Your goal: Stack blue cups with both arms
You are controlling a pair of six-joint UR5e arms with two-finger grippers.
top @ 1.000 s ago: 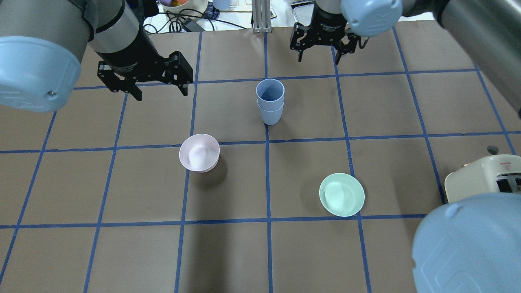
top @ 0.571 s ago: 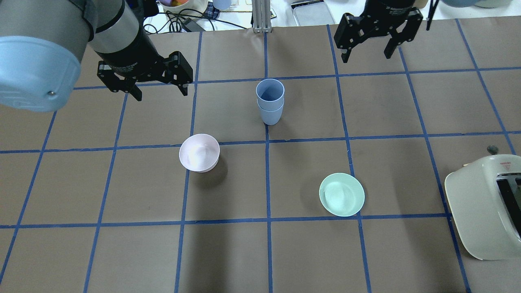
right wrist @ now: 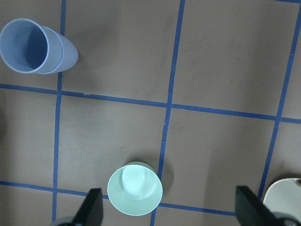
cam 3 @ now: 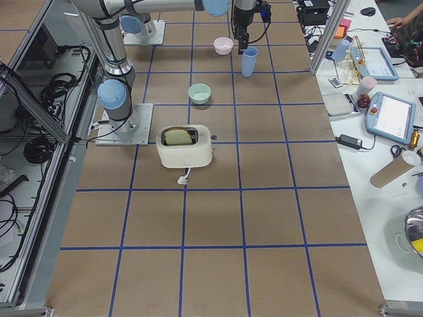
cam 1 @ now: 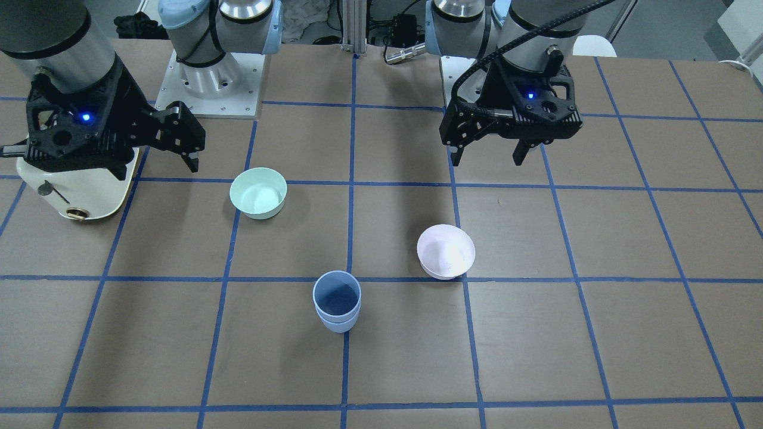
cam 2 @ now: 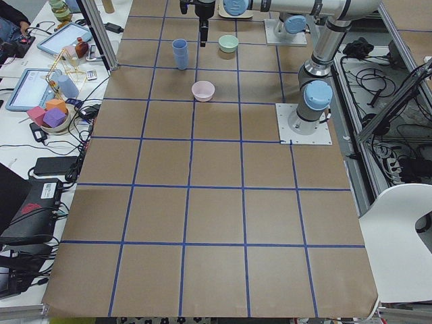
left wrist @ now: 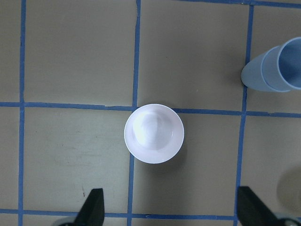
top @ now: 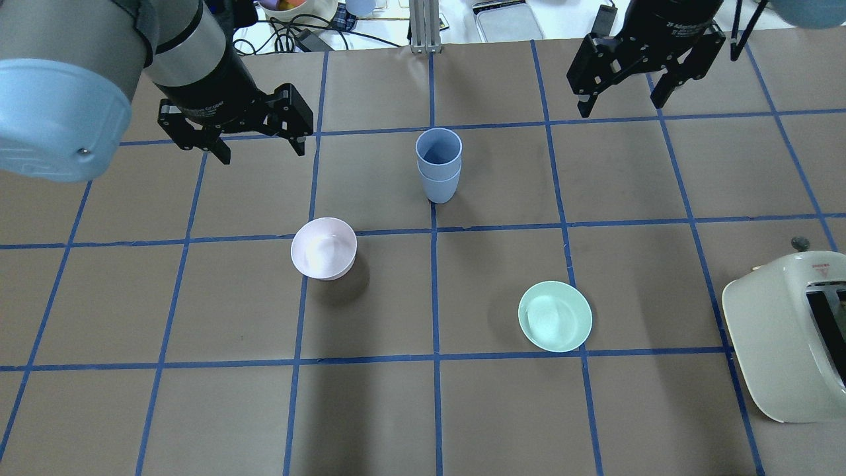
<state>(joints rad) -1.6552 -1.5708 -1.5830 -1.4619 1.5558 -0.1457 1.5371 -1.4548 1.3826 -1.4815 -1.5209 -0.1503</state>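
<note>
left gripper (top: 263, 152) hangs over the table beyond the pink bowl (top: 324, 248), jaws spread wide with nothing in them. the cups (top: 438, 165) stand upright mid-table by a blue grid line, one nested inside the other, well apart from both grippers. right gripper (top: 621, 106) hovers near the far edge, jaws wide and empty. stacking looks done, so i judge the step in hand is clearing away. the next move only calls for both arms to go home without brushing the stack.
</note>
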